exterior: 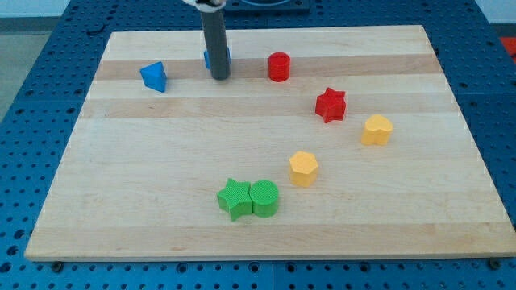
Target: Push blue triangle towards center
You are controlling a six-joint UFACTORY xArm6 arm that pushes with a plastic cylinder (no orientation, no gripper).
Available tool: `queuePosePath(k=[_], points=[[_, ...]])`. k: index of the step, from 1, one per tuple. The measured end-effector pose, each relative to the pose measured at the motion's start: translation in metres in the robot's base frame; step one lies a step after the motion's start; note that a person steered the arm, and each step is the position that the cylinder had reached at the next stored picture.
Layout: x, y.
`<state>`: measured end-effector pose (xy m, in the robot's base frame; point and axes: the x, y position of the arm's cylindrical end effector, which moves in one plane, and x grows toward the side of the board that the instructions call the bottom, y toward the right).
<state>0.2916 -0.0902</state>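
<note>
Listing the contents of one wooden board (266, 234) on a blue perforated bench (32, 97).

Item: blue triangle (154, 76), near the view's top-left, well apart from the board's middle, nothing touching it.

Item: my tip (219, 76), the lower end of a dark upright rod, resting on the board to the view's right of the blue triangle with a clear gap between them. No jaws are fitted to this rod, so it has hold of nothing.

Item: second blue block (209, 58), mostly hidden behind the rod; shape cannot be told, and it appears to touch the rod.

Item: red cylinder (279, 66), near the view's top, right of the rod.

Item: red star (330, 105), lower and further right.

Item: yellow block (376, 129), rounded, toward the view's right.

Item: second yellow block (304, 168), just right of the board's middle.

Item: green star (235, 198) and green cylinder (264, 197), touching side by side, toward the view's bottom.
</note>
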Motion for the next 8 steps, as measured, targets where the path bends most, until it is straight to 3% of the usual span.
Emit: queuePosePath(k=[2,4,8], points=[[-0.052,-0.060],[-0.051,-0.141],[0.052,-0.120]])
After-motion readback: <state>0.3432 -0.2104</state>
